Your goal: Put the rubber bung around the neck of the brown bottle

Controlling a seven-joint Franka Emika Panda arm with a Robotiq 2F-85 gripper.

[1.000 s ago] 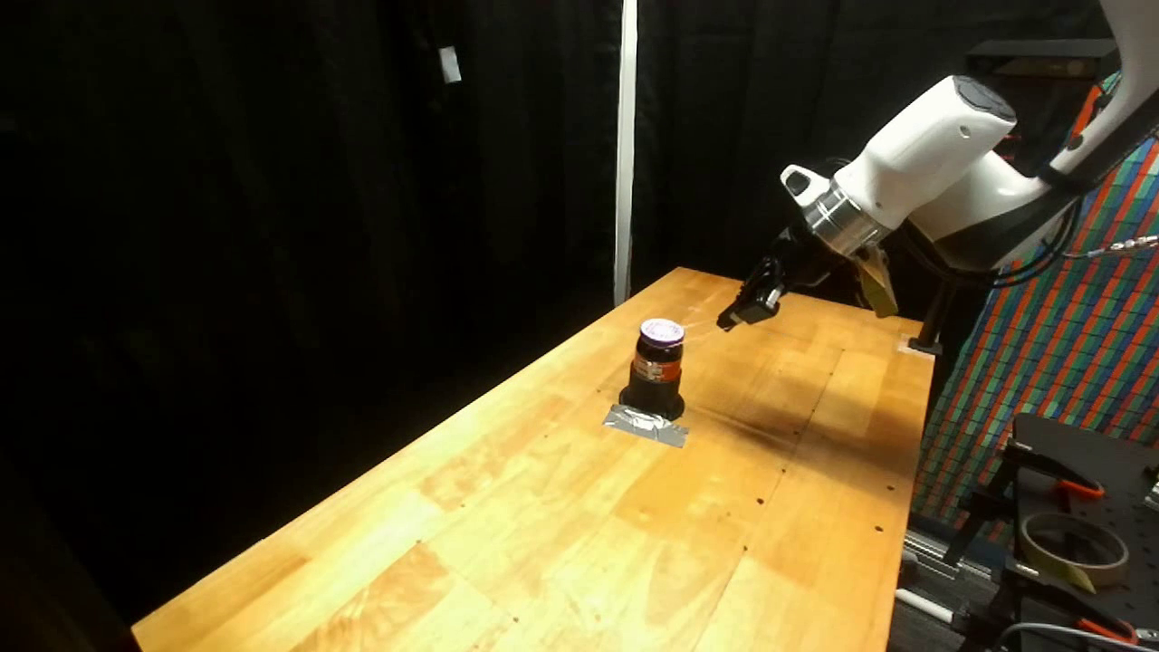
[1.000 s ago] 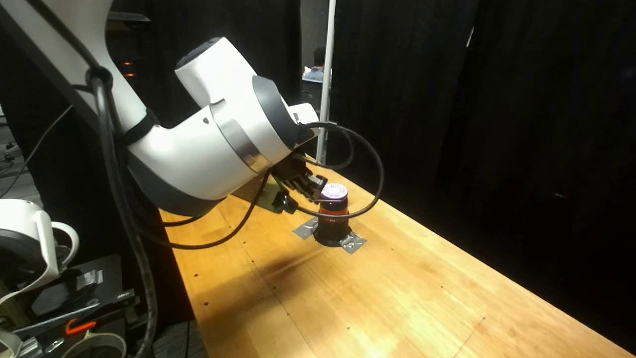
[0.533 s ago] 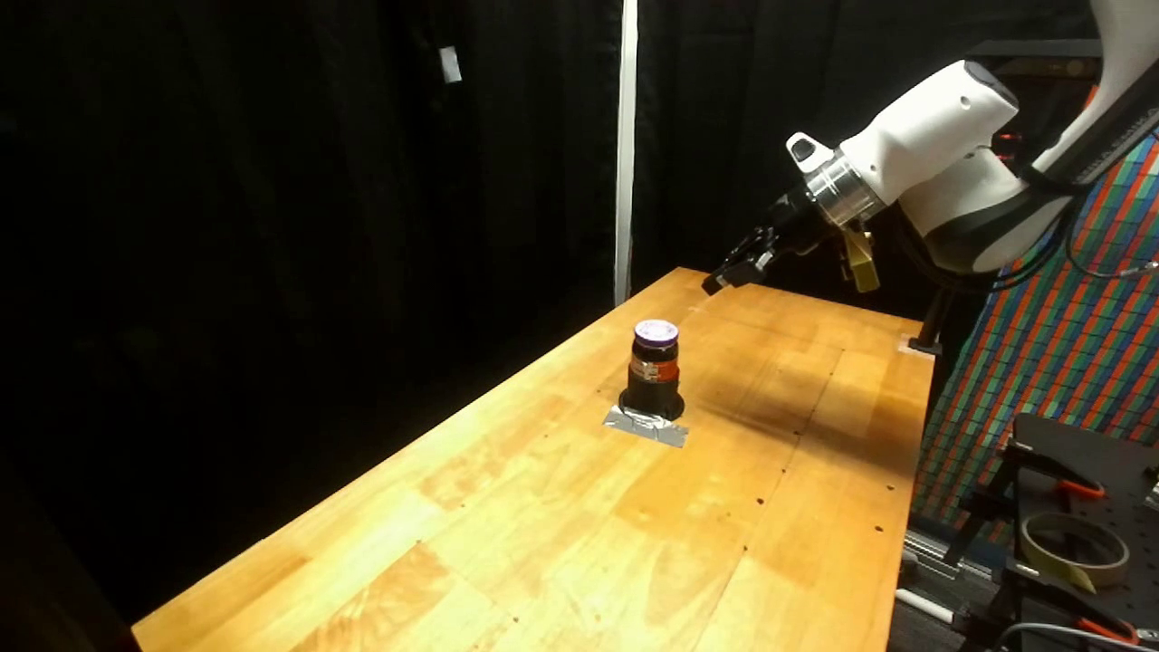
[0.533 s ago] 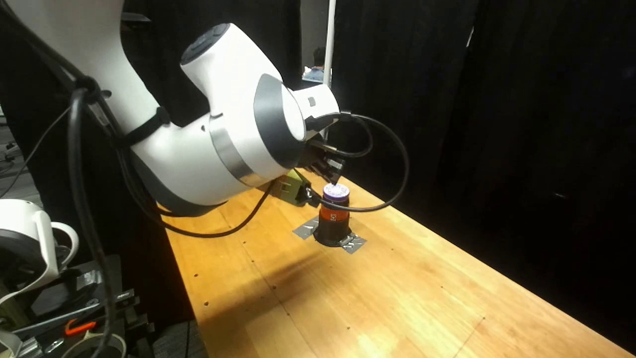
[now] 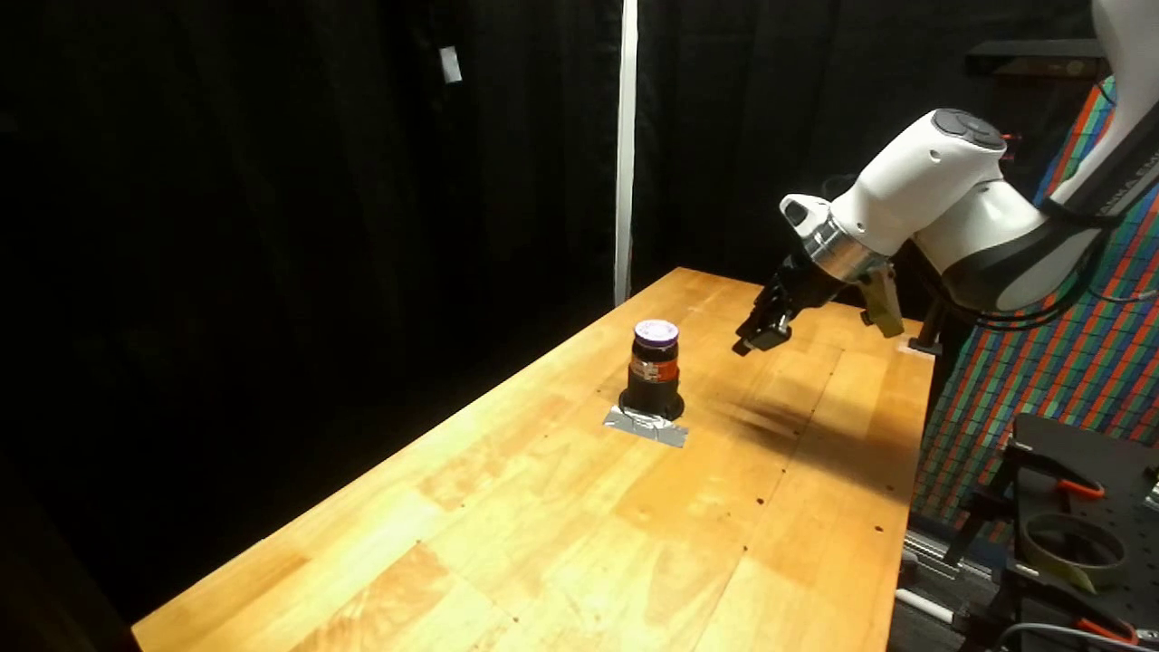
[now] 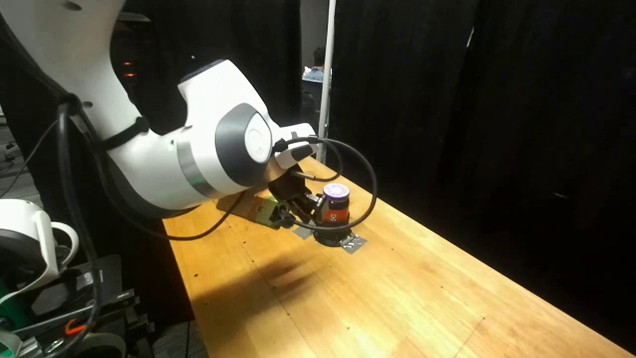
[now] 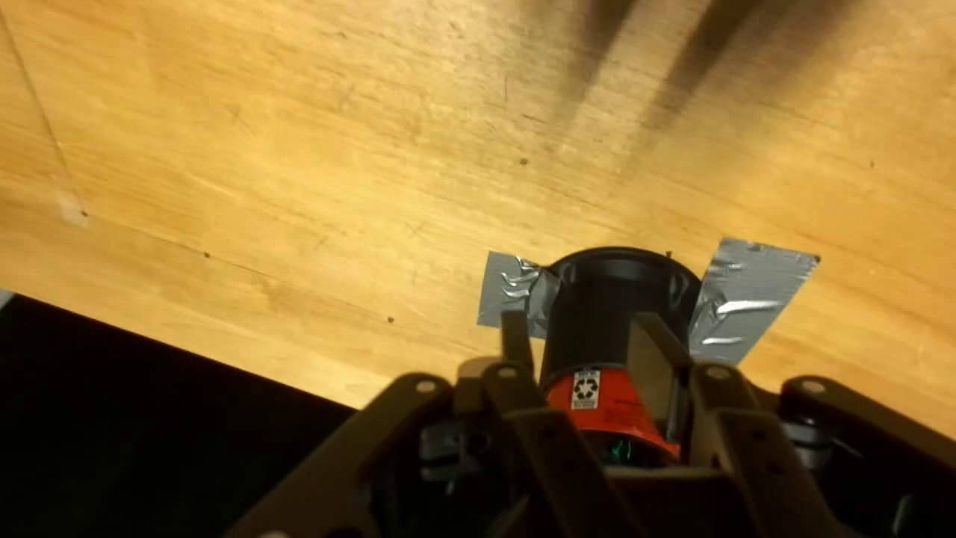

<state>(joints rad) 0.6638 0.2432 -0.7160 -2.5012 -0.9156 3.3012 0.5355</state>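
Note:
The dark brown bottle (image 5: 653,369) has an orange label and a purple-rimmed white lid (image 5: 656,332). It stands upright in a black holder (image 7: 609,314) taped to the wooden table. It also shows in an exterior view (image 6: 338,215). My gripper (image 5: 742,348) is beside the bottle at about label height, apart from it, tilted down. In the wrist view the gripper (image 7: 582,336) shows a clear gap between its fingers (image 7: 651,370), with nothing held. The bottle shows beyond that gap, its lid hidden by the gripper. I see no rubber bung; it is hidden or out of view.
Silver tape strips (image 7: 750,299) fix the holder to the wooden table (image 5: 561,534). A black cable (image 6: 375,184) loops from the wrist past the bottle. Black curtains (image 5: 317,226) hang behind the table. A tape roll (image 5: 1073,548) lies on a side stand.
One second ago thin pale strands stretched from the gripper to the bottle's top; none show now. The gripper rose, then came down and back from the bottle. The bottle straightened slightly.

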